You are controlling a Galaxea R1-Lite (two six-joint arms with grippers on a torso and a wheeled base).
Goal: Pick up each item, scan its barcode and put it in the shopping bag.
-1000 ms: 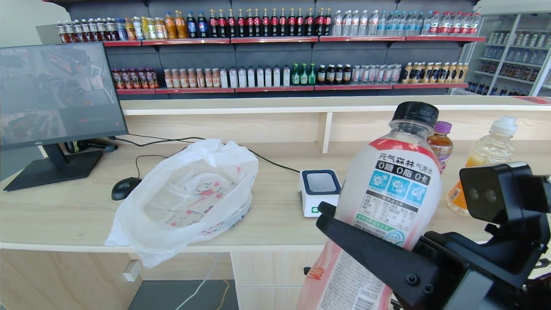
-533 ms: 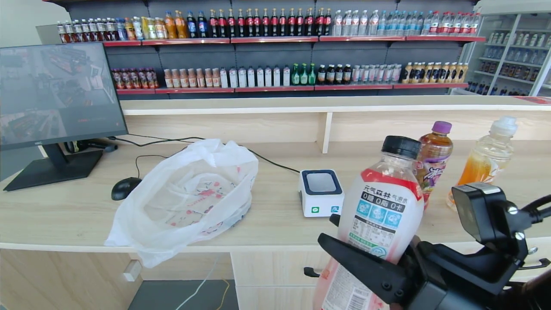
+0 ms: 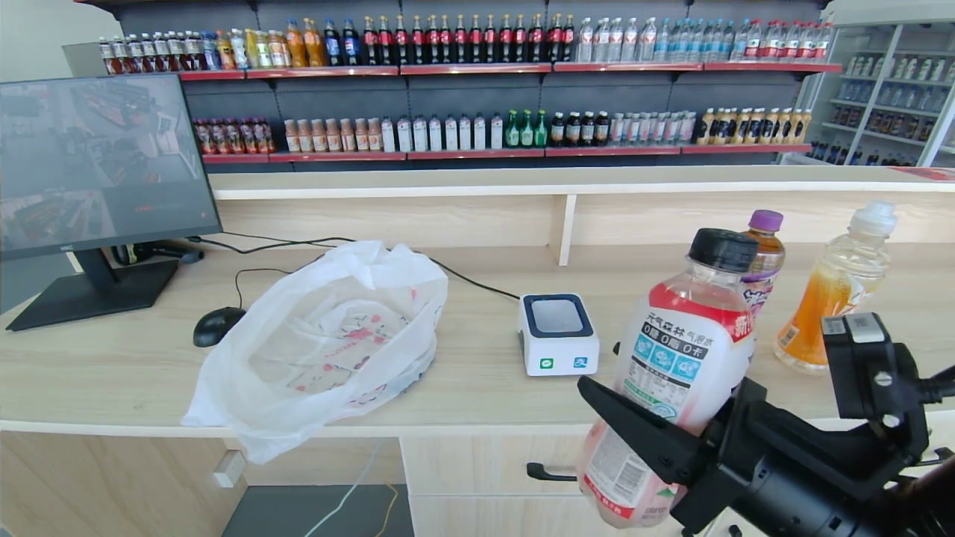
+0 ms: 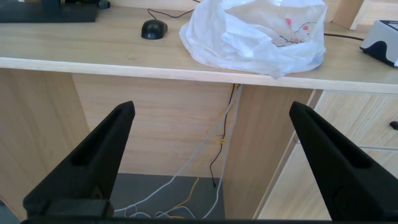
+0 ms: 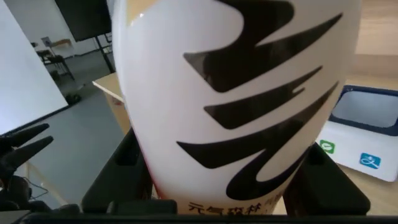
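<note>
Fingers (image 3: 634,432) of right gripper (image 3: 606,367) tight around pink bottle (image 3: 686,358) near scanner (image 3: 557,332); left gripper (image 4: 214,155) splayed wide, empty.

In the head view's lower right, one finger of the right gripper (image 3: 604,368) lies across the pink bottle (image 3: 683,365), so you lose a strip of its label. That bottle also covers much of the purple-capped bottle (image 3: 768,257) behind it. The monitor (image 3: 97,164) is clipped by the left edge. In the right wrist view the bottle hides part of the scanner (image 5: 364,134). The shelf bottles (image 3: 477,41) up top are small but can be told apart by colour.
</note>
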